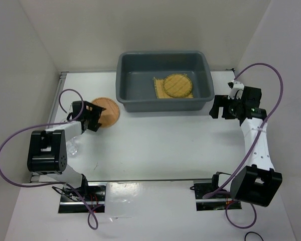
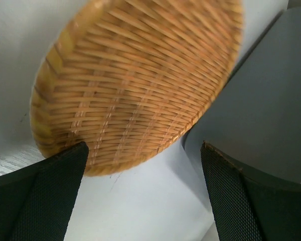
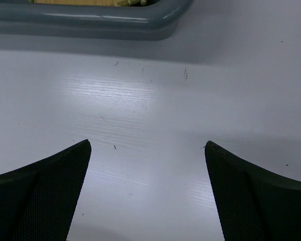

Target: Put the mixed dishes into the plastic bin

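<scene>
Your left gripper [image 1: 94, 117] sits at the left edge of the round orange-brown disc [image 2: 135, 85] with its jaws spread wide. It is not clamped on anything. In the left wrist view one fingertip [image 2: 75, 155] overlaps the disc's near rim, though I cannot tell whether it actually touches. Your right gripper [image 3: 146, 145] is also spread open, holding nothing, over bare table [image 3: 150, 100] just off the near right corner of the plastic bin [image 1: 135, 103].

The step in hand looks like the pickup of the disc. It lies on the table to the left of the bin, close against the near left corner. The square yellow bamboo mat [image 1: 159, 90] and the round yellow woven mat [image 1: 178, 85] already lie inside the bin, the round one on top of the square one.

The disc is woven wicker — tight ribs fanning across it, with a low rolled rim — and it looks flat, light and stiff. There is little height to pinch, so the next move likely calls for getting one finger under the rim, or nipping the rim itself, before you close. After that, lift high enough to clear the bin's flared rim and carry it right.

What looks like a clear glass cup [image 1: 72, 147] stands by the left arm's forearm — mind it when you swing.
</scene>
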Robot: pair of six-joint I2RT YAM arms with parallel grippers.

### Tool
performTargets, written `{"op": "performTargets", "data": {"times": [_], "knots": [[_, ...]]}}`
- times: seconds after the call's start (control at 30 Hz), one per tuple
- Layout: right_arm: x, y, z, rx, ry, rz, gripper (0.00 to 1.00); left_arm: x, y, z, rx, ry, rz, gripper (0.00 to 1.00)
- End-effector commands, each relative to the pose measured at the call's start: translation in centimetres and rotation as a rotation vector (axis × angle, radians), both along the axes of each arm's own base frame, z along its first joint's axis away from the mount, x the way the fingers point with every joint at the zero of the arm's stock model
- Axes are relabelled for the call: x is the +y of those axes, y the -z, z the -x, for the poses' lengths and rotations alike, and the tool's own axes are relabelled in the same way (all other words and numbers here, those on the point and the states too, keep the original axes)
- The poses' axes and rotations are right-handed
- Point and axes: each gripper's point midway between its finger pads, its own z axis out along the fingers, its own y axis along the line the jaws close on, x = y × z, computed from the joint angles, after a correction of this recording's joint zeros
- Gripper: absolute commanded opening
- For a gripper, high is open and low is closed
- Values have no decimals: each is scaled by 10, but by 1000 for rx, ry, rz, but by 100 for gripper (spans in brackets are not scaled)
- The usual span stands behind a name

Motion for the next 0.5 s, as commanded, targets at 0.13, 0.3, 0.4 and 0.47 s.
{"op": "performTargets", "data": {"times": [0.13, 0.3, 0.4, 0.47], "knots": [[-6, -7, 6, -51, 33, 24, 98, -3, 0, 2, 44, -30, 14, 99], [-7, -4, 6, -63, 27, 33, 98, -8, -55, 2, -12, -29, -70, 99], [-7, -2, 6, -63, 27, 33, 98, -8, -59, 16, 22, -64, -61, 99], [-7, -2, 6, -63, 27, 33, 98, -15, -44, 35, 62, -72, -35, 99]]}}
